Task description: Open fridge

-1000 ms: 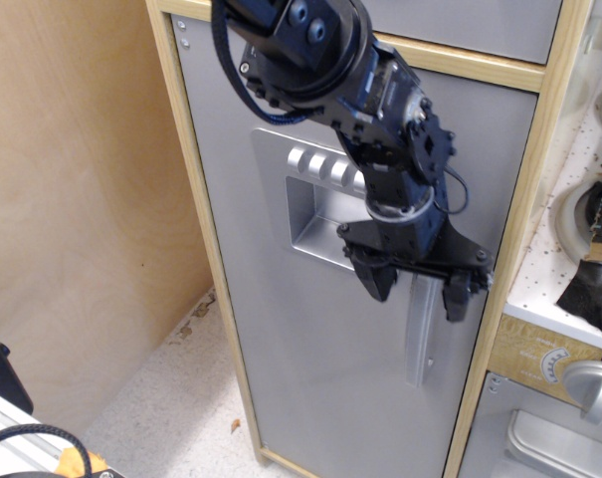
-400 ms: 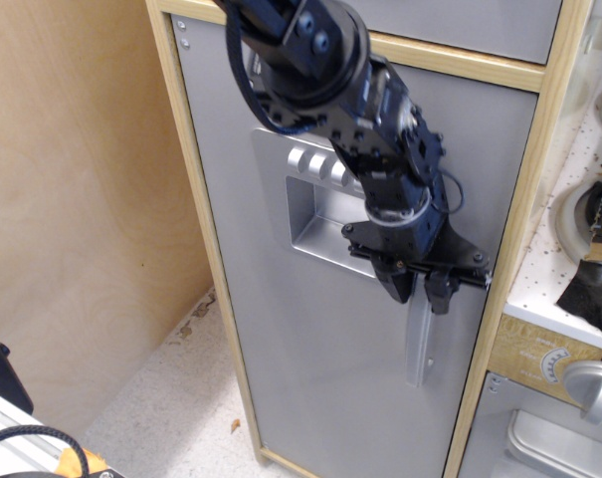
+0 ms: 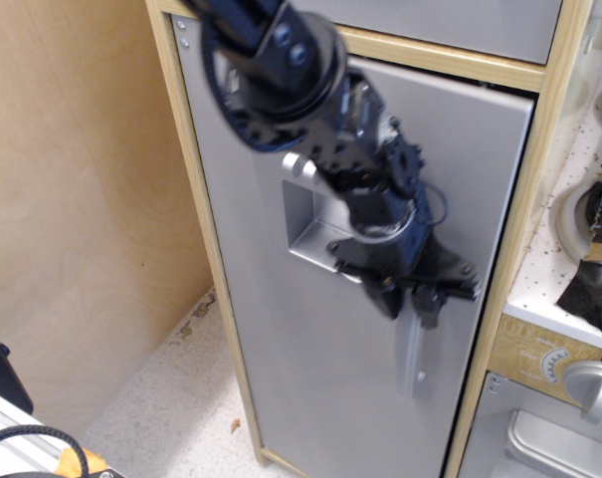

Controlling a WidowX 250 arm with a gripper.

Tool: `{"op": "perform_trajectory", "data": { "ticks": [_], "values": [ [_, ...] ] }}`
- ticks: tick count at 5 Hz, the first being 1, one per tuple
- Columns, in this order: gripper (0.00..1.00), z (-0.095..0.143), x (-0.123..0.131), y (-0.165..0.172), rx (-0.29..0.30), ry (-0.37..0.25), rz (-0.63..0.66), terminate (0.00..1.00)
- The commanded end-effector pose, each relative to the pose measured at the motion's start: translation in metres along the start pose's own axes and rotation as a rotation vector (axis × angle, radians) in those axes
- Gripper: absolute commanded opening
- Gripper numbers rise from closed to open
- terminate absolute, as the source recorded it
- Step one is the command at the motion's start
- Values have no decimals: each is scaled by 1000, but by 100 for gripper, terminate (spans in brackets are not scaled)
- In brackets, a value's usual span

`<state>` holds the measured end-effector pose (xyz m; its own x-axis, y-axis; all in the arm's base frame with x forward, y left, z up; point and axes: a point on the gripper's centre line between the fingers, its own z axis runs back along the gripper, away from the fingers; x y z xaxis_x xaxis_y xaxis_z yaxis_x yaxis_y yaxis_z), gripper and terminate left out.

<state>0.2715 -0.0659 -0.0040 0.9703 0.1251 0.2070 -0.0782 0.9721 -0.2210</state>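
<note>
Grey fridge (image 3: 310, 329) door handle (image 3: 412, 349) sits clamped in tool (image 3: 410, 302).

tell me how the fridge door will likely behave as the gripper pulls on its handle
The fridge door looks like a flat rigid panel, so it should swing as one piece, not flex. Its right edge already stands off the frame, suggesting little resistance. The handle is smooth silver, so the gripper, closed around its top, might slide along it.

plywood wall (image 3: 72, 179) seen far left of the jaws | speckled floor (image 3: 171, 398) below-left | oven knob (image 3: 591, 386) lower right | black cable (image 3: 42, 438) bottom-left
</note>
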Motion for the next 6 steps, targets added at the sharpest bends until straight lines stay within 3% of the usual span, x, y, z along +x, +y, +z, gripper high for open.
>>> {"op": "perform_trajectory", "data": {
  "ticks": [1, 3, 4, 6],
  "values": [
    [100, 17, -43, -8, -8, 39, 119, 0],
    [100, 24, -101, -29, -10, 52, 285, 0],
    [100, 16, -105, -46, -22, 38, 338, 0],
    [100, 14, -71, -87, -53, 44, 242, 0]
  ]
}}
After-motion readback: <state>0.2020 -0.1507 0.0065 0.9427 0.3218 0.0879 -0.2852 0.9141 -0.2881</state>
